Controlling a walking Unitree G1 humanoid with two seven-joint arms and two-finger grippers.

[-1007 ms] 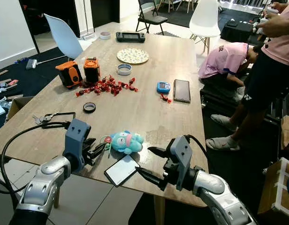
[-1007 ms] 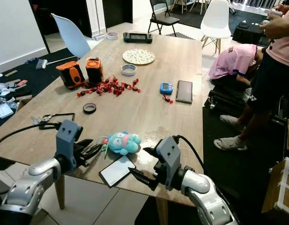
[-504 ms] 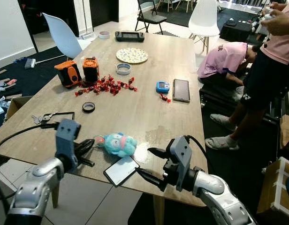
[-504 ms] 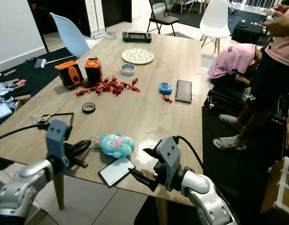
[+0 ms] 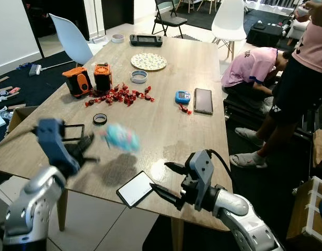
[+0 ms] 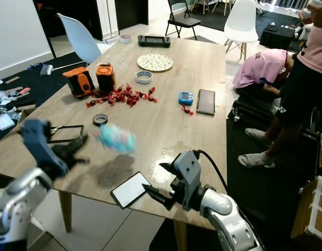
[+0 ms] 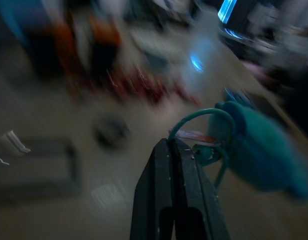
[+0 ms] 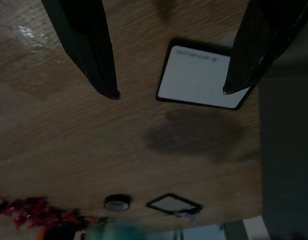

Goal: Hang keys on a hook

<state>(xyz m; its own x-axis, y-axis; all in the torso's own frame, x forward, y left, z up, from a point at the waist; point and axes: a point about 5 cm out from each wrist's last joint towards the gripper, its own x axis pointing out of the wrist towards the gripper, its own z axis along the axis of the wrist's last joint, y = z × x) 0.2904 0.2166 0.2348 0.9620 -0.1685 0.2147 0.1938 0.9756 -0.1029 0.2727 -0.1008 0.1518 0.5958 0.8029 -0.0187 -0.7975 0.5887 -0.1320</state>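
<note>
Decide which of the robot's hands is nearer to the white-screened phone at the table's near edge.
Right. The right hand hangs open just beside the phone. The left hand is farther off, lifting the teal plush keychain.

Head stereo pair, two wrist cameras

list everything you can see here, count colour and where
plush keyring: 1, teal, lifted above the table, hanging from the left gripper
table: 1, light wood
phone: 1, white screen, near edge
dark phone: 1, right side
timer: 1, blue, beside dark phone
candies: pile, red, middle
orange devices: 2, left side
tape roll: 1, black
plate: 1, patterned, far end
people: 2, right of table
left gripper: shut on keyring loop
right gripper: open, above phone
</note>
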